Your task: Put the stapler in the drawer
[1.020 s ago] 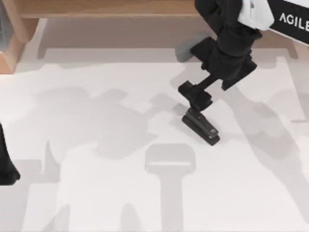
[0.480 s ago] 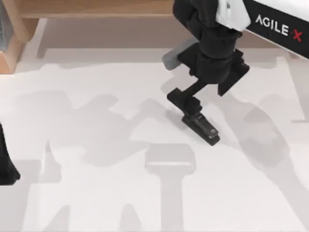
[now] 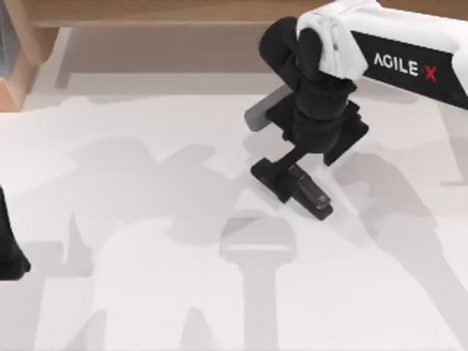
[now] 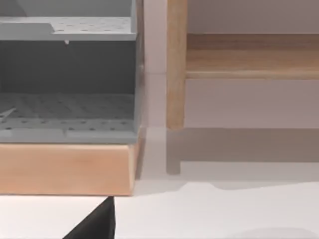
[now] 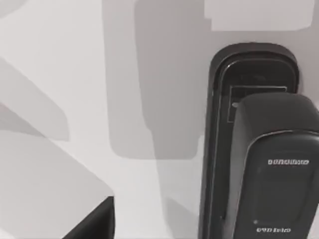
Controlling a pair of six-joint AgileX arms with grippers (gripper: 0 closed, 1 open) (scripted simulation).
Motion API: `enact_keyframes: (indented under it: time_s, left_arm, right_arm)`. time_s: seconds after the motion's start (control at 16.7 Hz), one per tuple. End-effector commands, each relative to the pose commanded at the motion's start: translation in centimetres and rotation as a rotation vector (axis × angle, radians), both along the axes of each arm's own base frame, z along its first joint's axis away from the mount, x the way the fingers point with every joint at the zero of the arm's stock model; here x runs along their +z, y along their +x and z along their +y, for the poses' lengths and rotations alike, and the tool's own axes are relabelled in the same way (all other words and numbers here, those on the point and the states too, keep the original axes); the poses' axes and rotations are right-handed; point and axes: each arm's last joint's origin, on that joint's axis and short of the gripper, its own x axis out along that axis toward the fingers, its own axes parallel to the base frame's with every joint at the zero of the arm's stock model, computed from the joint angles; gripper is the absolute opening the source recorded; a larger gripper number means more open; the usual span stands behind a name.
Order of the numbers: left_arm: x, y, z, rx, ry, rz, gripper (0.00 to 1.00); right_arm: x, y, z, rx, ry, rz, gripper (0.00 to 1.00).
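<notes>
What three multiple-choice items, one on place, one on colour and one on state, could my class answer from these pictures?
1. Where is the stapler?
A. in the drawer
B. on the table, right of centre
C. held in the air

2. What colour is it?
A. black
B. red
C. silver

3. Which gripper is at the stapler?
A. left
B. both
C. right

Key: 1 B, it lies flat on the white table in the top view. 2 A, its body is black in the top and right wrist views. 3 C, the right gripper is low at its rear end, while the left arm sits parked at the left edge.
</notes>
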Motion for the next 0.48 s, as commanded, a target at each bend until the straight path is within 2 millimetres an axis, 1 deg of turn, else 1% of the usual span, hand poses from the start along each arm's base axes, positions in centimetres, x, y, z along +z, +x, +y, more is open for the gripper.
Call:
enact_keyframes:
  time_s: [0.12, 0.18, 0.36, 0.48]
  left_arm:
    - [0.0, 0.0, 0.0, 0.000, 0.000, 0.000, 1.00]
    - [0.0, 0.0, 0.0, 0.000, 0.000, 0.000, 1.00]
    - [0.0, 0.0, 0.0, 0.000, 0.000, 0.000, 1.00]
    - [0.0, 0.0, 0.0, 0.000, 0.000, 0.000, 1.00]
  right_arm:
    - [-1.6, -0.1, 0.0, 0.000, -0.002, 0.003, 1.00]
    - [-1.9, -0.2, 0.0, 0.000, -0.003, 0.004, 1.00]
    - [-1.9, -0.2, 0.0, 0.000, -0.003, 0.005, 1.00]
    - [-1.9, -0.2, 0.0, 0.000, -0.003, 0.005, 0.85]
